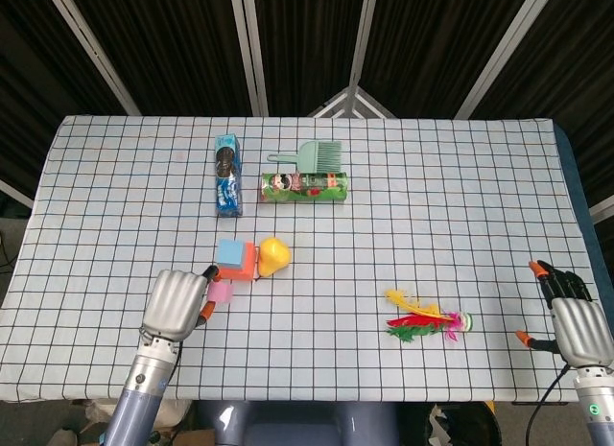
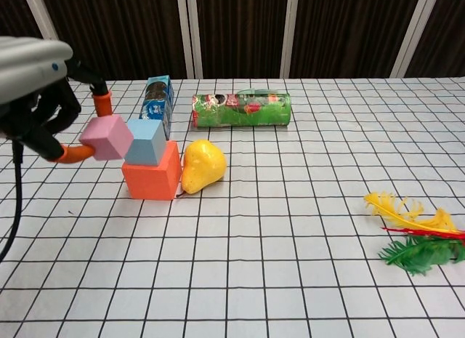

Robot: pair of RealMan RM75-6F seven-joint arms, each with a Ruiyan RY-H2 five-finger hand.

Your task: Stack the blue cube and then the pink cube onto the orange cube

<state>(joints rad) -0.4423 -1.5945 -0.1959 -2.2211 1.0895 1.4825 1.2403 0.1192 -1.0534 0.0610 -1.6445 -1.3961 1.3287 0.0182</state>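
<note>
The orange cube [image 2: 152,179] stands left of centre on the table with the blue cube [image 2: 146,142] on top of it; both show in the head view as the orange cube [image 1: 244,264] and the blue cube [image 1: 229,253]. My left hand [image 2: 38,91] pinches the pink cube [image 2: 107,137] in the air, just left of the blue cube and about level with it. From above, the left hand [image 1: 176,305] and pink cube [image 1: 221,293] sit just in front of the stack. My right hand [image 1: 578,322] hovers open at the table's right front corner.
A yellow pear [image 2: 202,167] leans against the orange cube's right side. Behind lie a blue snack pack [image 2: 157,97], a green can [image 2: 241,110] and a green brush [image 1: 318,156]. A feather shuttlecock [image 2: 415,232] lies at the right front.
</note>
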